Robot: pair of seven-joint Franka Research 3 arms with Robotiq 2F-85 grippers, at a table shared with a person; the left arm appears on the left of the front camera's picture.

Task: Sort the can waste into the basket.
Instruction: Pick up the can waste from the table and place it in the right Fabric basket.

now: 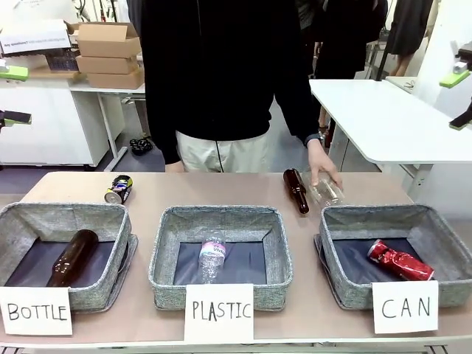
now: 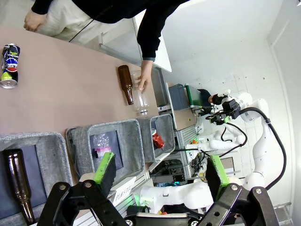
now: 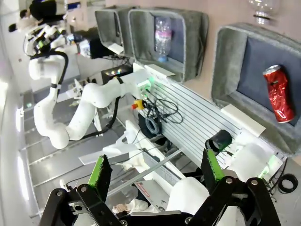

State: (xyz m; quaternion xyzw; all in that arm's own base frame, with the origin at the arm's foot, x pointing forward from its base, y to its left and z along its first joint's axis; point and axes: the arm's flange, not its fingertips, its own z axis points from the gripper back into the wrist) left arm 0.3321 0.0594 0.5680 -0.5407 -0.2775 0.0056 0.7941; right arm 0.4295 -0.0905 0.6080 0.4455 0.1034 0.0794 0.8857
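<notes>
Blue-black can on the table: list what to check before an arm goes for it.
1. Blue-black can lies free at the left of the table, nothing on it: ok.
2. Left gripper open and empty: ok.
3. Right gripper open and empty: ok.
4. CAN basket has floor space beside the red can: ok.
5. Person's hand away from the drop zone: not ok, it is on a clear bottle just beyond the CAN basket.

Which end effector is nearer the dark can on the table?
Left. The left end effector hangs near the BOTTLE basket, at the end where the dark can lies; the right end effector hangs near the CAN basket, at the opposite end.
</notes>
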